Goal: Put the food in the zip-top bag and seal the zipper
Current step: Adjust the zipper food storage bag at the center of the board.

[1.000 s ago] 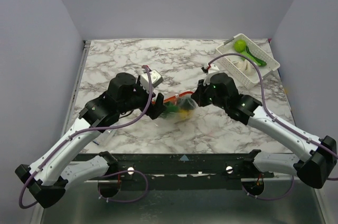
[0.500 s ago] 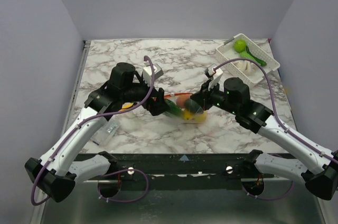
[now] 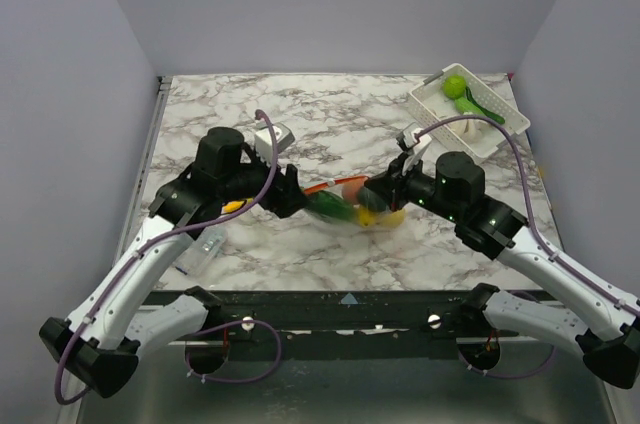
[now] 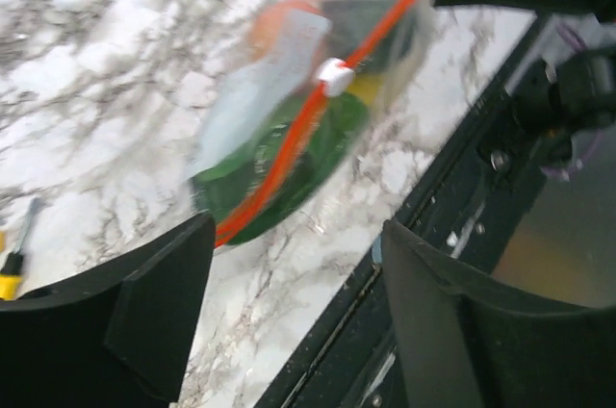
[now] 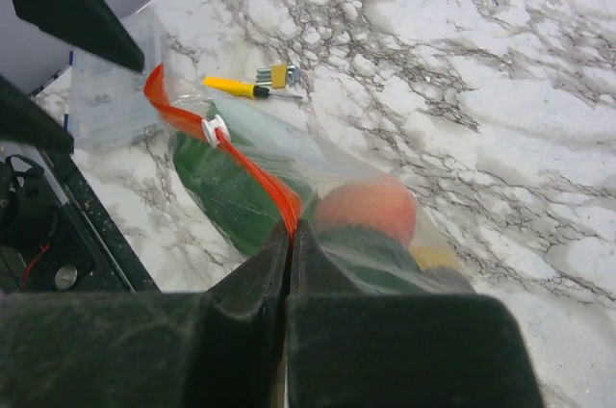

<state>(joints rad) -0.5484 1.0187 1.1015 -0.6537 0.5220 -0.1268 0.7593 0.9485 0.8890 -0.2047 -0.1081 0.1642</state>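
The zip-top bag (image 3: pixel 345 209) lies slanted between my two grippers, with dark green, orange and yellow food inside. In the right wrist view I see the orange piece (image 5: pixel 366 211) and a dark green piece (image 5: pixel 226 191) through the plastic. My right gripper (image 3: pixel 373 194) is shut on the zipper (image 5: pixel 252 172) at its right end. A white slider (image 4: pixel 334 76) sits partway along the red strip (image 4: pixel 289 143). My left gripper (image 3: pixel 293 199) is open and empty, just left of the bag's other end; in its wrist view the gripper (image 4: pixel 298 321) has only table between the fingers.
A white slotted basket (image 3: pixel 492 132) at the back right holds bright green food (image 3: pixel 455 86) and a white piece. A yellow screwdriver (image 5: pixel 241 89) and a flat clear packet (image 5: pixel 115 90) lie left of the bag. The table's front edge (image 4: pixel 423 235) is close below the left gripper.
The right gripper has carried the bag to the right. The left arm has barely moved, and its fingers now stand clear of the bag.
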